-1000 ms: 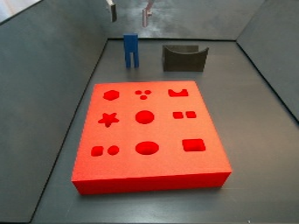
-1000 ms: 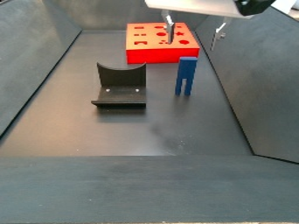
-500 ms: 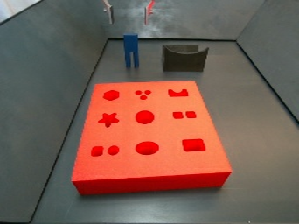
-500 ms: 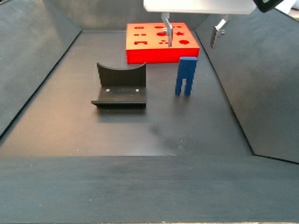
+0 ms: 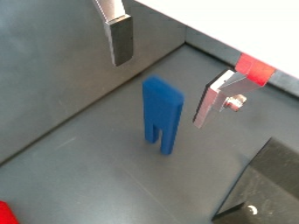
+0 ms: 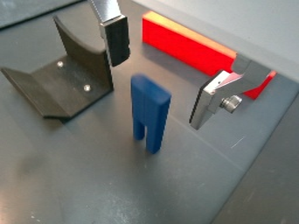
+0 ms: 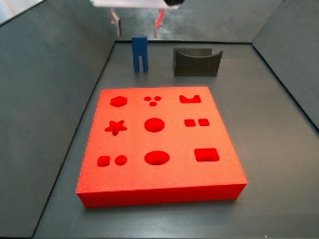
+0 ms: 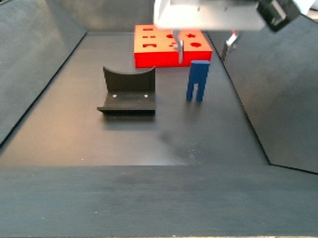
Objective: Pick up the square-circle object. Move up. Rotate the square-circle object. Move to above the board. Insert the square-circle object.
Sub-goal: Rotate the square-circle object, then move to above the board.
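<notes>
The square-circle object, a narrow blue peg block (image 7: pixel 140 53), stands upright on its two prongs on the dark floor, also in a side view (image 8: pixel 198 80). My gripper (image 7: pixel 138 16) hangs open above it, also in a side view (image 8: pixel 206 39). In both wrist views the blue peg (image 5: pixel 162 114) (image 6: pixel 147 112) stands below and between the two silver fingers (image 5: pixel 121 39) (image 6: pixel 117 42), apart from both. The gripper (image 5: pixel 167 70) (image 6: pixel 163 74) holds nothing. The red board (image 7: pixel 159 140) with its shape cut-outs lies flat on the floor, apart from the peg, and also shows in other views (image 8: pixel 172 46) (image 6: pixel 187 45).
A dark grey U-shaped block (image 7: pixel 196 62) stands beside the peg, also seen in other views (image 8: pixel 126 91) (image 6: pixel 65 74). Grey walls (image 7: pixel 50 56) close in the floor on the sides and rear.
My gripper has come down toward the blue peg; its white body now shows in both side views. The peg, board and grey block have not moved.
</notes>
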Motion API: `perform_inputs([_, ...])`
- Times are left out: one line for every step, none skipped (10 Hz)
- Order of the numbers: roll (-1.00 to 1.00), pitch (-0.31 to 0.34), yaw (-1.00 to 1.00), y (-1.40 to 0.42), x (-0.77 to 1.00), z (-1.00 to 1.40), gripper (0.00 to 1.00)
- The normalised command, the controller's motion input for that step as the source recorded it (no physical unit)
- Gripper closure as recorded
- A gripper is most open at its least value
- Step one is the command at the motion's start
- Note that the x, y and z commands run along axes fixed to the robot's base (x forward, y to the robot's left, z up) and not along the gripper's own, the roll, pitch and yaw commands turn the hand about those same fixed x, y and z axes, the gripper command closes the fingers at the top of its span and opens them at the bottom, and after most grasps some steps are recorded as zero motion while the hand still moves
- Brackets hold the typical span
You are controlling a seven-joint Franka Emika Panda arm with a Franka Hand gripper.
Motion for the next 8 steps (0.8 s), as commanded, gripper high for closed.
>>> perform_inputs([-0.01, -0.027, 0.05, -0.01, 0.03, -0.79, 0.00])
perform_inputs([-0.01, -0.030, 0.05, -0.01, 0.03, -0.64, 0.00])
perform_inputs([-0.01, -0.031, 0.05, -0.01, 0.03, -0.45, 0.00])
perform_inputs([-0.02, -0.029, 0.05, -0.01, 0.04, -0.30, 0.00])
perform_inputs([-0.02, -0.030, 0.05, 0.00, 0.00, 0.00, 1.00])
perform_inputs([-0.36, -0.345, 0.02, 0.16, 0.18, 1.00, 1.00])
perform_inputs([-0.36, -0.317, 0.01, 0.16, 0.18, 1.00, 1.00])
perform_inputs([-0.36, -0.240, -0.01, 0.16, 0.16, 1.00, 1.00])
